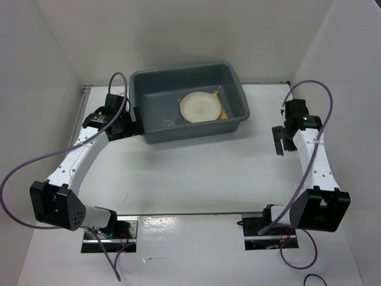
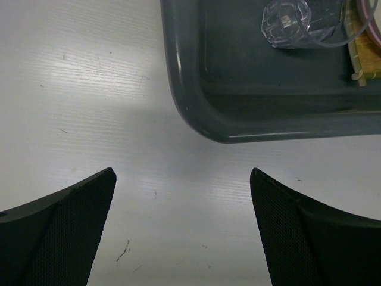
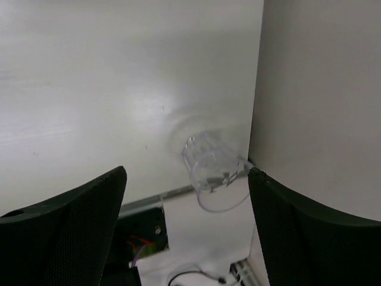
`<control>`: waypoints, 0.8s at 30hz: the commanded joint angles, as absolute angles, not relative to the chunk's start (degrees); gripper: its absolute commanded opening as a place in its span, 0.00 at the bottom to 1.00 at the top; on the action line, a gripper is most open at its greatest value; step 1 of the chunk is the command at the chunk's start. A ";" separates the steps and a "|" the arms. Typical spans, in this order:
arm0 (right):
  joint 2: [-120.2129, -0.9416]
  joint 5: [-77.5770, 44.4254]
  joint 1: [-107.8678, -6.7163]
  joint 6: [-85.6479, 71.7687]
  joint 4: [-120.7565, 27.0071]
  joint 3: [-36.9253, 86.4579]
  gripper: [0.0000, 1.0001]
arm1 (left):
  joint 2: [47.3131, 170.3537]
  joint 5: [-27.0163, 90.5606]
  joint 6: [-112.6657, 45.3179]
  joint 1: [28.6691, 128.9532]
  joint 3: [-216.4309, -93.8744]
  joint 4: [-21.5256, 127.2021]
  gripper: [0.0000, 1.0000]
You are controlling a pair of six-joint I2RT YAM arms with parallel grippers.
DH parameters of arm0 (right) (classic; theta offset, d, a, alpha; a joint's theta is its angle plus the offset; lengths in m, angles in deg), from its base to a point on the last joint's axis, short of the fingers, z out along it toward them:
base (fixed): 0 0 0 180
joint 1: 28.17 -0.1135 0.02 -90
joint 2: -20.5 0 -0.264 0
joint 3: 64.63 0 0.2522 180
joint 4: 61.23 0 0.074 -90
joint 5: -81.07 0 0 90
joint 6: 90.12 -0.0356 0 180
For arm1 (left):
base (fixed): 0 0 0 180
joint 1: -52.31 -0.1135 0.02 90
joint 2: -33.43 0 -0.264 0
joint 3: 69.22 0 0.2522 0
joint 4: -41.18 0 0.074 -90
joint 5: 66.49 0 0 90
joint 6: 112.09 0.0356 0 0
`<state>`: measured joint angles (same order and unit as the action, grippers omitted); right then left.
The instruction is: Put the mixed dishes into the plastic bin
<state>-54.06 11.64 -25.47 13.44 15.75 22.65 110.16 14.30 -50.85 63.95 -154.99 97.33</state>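
The gray-blue plastic bin (image 1: 151, 132) stands at the back middle of the table. Inside it the cream-white plate (image 1: 200, 106) lies on the yellow woven placemat (image 1: 222, 108). The pink plate is not clearly seen; only a thin pinkish rim (image 2: 372, 14) shows at the left wrist view's edge, above the placemat (image 2: 365, 59). My left gripper (image 1: 134, 123) is open and empty, just outside the bin's left corner (image 2: 190, 113), over bare table (image 2: 183, 176). My right gripper (image 1: 279, 140) is open and empty (image 3: 186, 173), to the right of the bin.
A clear plastic cup (image 2: 290, 22) lies inside the bin near its left end. Another clear cup (image 3: 208, 162) lies on the table against the right wall (image 3: 321, 89). White walls enclose the table on three sides. The arm bases sit at the near edge.
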 commanded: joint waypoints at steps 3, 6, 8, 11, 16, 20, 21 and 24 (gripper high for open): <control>-49.99 6.63 -15.43 15.61 17.92 13.57 0.87 | 113.32 16.48 -51.36 63.56 -158.92 97.65 1.00; -48.85 5.92 -12.18 16.22 18.45 8.91 0.87 | 115.42 17.09 -51.36 64.61 -160.50 98.18 1.00; -48.84 5.92 -9.29 16.83 18.45 6.61 0.87 | 115.95 17.09 -51.36 64.62 -160.50 98.18 1.00; -50.32 5.92 -8.65 16.84 17.92 6.61 0.87 | 117.10 18.32 -51.36 65.14 -161.03 98.18 1.00; -53.76 3.81 -7.77 18.59 17.92 6.09 0.87 | 118.94 18.94 -50.83 65.67 -161.55 97.66 1.00; -56.13 3.28 -7.25 19.30 17.92 6.09 0.86 | 118.94 18.94 -50.31 65.67 -161.56 97.13 1.00; -57.18 3.28 -7.25 19.30 17.92 6.09 0.84 | 118.94 18.94 -49.79 65.67 -161.56 97.13 1.00; -57.98 3.28 -6.72 19.30 17.92 6.09 0.84 | 118.94 18.94 -49.78 65.67 -161.56 96.60 1.00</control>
<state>-57.34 3.80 -7.56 18.66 18.07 6.15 118.81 18.30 -50.72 65.59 -159.30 98.05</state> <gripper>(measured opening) 0.847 0.995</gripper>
